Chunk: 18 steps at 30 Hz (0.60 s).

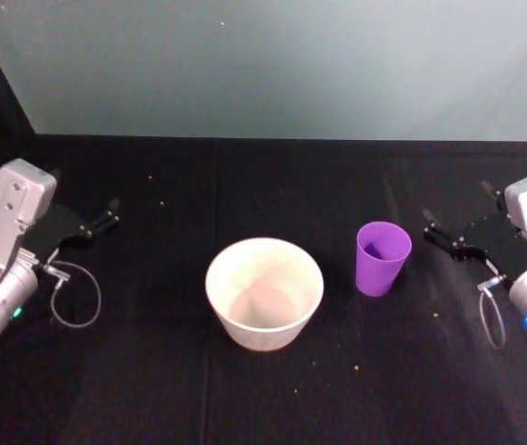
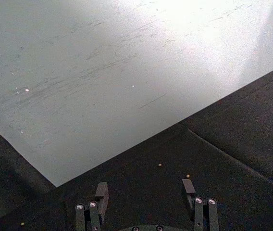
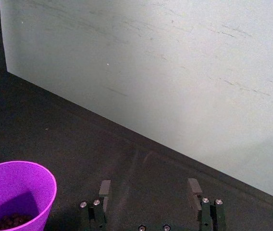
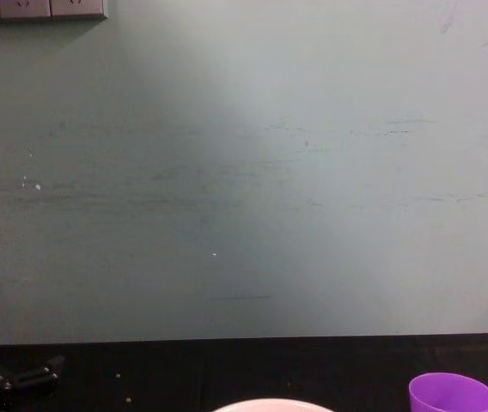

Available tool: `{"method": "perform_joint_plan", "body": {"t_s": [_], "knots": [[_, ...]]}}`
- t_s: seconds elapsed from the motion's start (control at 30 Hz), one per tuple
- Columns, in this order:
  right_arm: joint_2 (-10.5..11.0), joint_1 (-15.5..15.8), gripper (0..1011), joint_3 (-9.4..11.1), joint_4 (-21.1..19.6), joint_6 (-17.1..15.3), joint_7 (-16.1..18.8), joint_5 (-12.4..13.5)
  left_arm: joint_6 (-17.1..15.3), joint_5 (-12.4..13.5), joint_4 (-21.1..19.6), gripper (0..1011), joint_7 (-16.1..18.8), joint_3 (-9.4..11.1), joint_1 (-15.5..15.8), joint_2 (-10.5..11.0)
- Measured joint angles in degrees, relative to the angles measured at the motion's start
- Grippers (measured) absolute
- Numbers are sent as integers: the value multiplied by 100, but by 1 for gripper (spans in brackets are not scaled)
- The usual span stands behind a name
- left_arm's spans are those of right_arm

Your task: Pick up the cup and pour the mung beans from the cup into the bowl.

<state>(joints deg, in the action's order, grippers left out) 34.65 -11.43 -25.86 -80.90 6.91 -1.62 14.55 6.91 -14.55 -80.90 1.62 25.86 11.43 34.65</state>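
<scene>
The pale grey-green wall (image 1: 291,65) took up the far side of the scene, and the black-covered table (image 1: 152,389) ran from its foot toward the robot. On that cloth the biggest thing was the bowl (image 1: 263,336), pale pinkish-white and round, which stood upright near the middle of the table with nothing inside it that I could see. On the robot's right of it, near but with a strip of cloth between them, stood the cup (image 1: 382,258), bright purple, upright, its mouth open to the ceiling.

The right gripper (image 1: 428,225) hung just beyond the cup on the robot's right, close to it but not touching, at about the cup's height. Its two dark fingers were spread apart with nothing between them, and they pointed past the cup toward the far wall. The left gripper (image 1: 112,212) sat well away at the table's left edge, far from both bowl and cup, its fingers likewise parted and bare (the wrist view made that gap plain).

Deep in the cup lay the mung beans (image 3: 9,221), a low dark heap at the bottom, well below the rim. A few stray grains (image 1: 357,369) dotted the cloth in front of the bowl and cup and farther back near the wall.
</scene>
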Motion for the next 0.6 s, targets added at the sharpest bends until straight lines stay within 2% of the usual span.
{"method": "perform_joint_plan", "body": {"t_s": [0.6], "knots": [[0, 0, 1003, 0, 0, 0, 0, 0, 0, 0, 0, 1000, 0, 0, 0, 0]]}}
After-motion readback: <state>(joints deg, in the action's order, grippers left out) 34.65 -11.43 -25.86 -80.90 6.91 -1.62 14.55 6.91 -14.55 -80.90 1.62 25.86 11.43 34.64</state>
